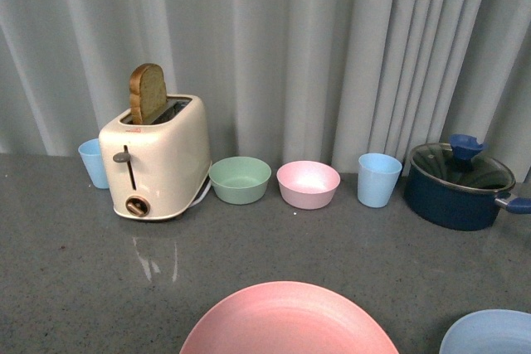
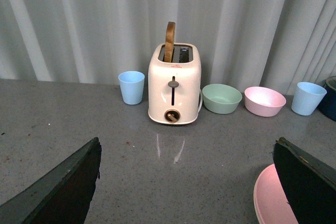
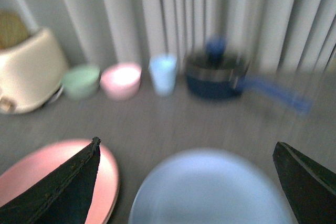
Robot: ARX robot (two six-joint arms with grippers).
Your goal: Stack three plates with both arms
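both claws are released: the left gripper (image 2: 187, 145) shows its two dark fingers (image 2: 63, 187) spread wide with nothing between them, above the grey counter (image 2: 157, 182) on the near side of the toaster (image 2: 174, 85). the right gripper (image 3: 186, 145) is equally spread and empty, though its wrist picture is blurred. the pink plate (image 1: 289, 321) lies flat on the counter, nearer the robot than the toaster and to its right, cut off by the front view's edge. the light blue plate (image 1: 489, 333) lies further right of the toaster, beside the pink one with a strip of counter between them, and sits under the right gripper's open span. the toaster is cream, with a browned slice of bread (image 1: 148, 93) standing up out of one slot. a blue cup (image 1: 93, 162) stands just to its left. running right from the toaster in a row are a green bowl (image 1: 240, 179), a pink bowl (image 1: 308, 183), a second blue cup (image 1: 378, 179) and a dark blue pot (image 1: 456, 184) with a glass lid. behind the toaster hangs a pale pleated curtain (image 1: 332, 39).
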